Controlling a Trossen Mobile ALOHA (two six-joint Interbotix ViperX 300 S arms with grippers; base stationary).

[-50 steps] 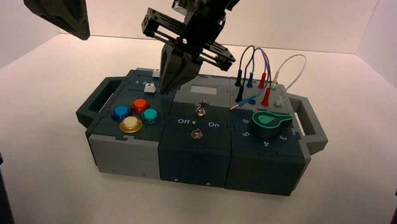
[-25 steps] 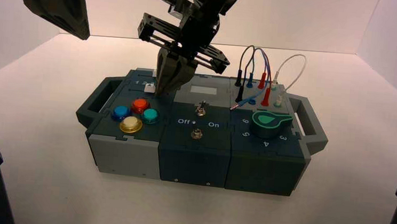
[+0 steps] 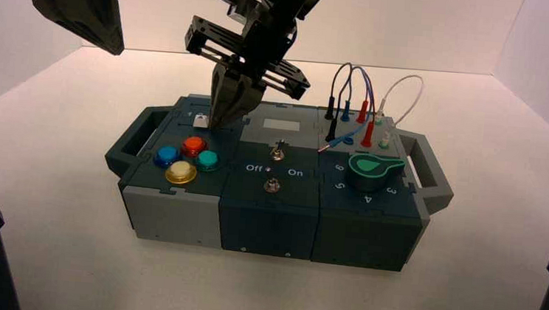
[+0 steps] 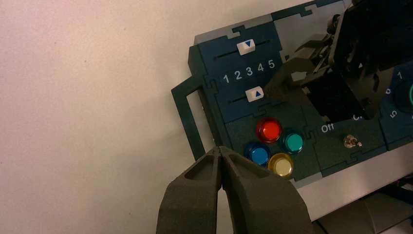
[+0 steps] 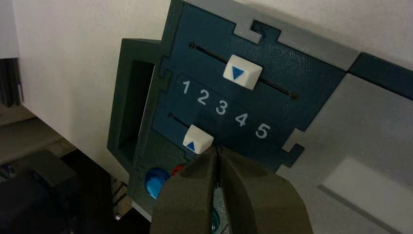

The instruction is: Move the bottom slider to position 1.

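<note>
Pincer (image 5: 218,148) right, closed, at bottom slider (image 5: 198,139).

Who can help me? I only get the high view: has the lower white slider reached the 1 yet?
Observer: Not yet. In the right wrist view, a bit of bare track shows between the bottom slider and the track's end by the printed 1.

Operator: And that black claw beside it, is it open or closed?

Observer: That's the right gripper: its two fingers are together, tips right at the slider's side away from the 1-end. I can't tell whether they touch.

Operator: What about the other claw, up on my left?

Observer: The left gripper is shut too, as its own wrist view shows.
</note>
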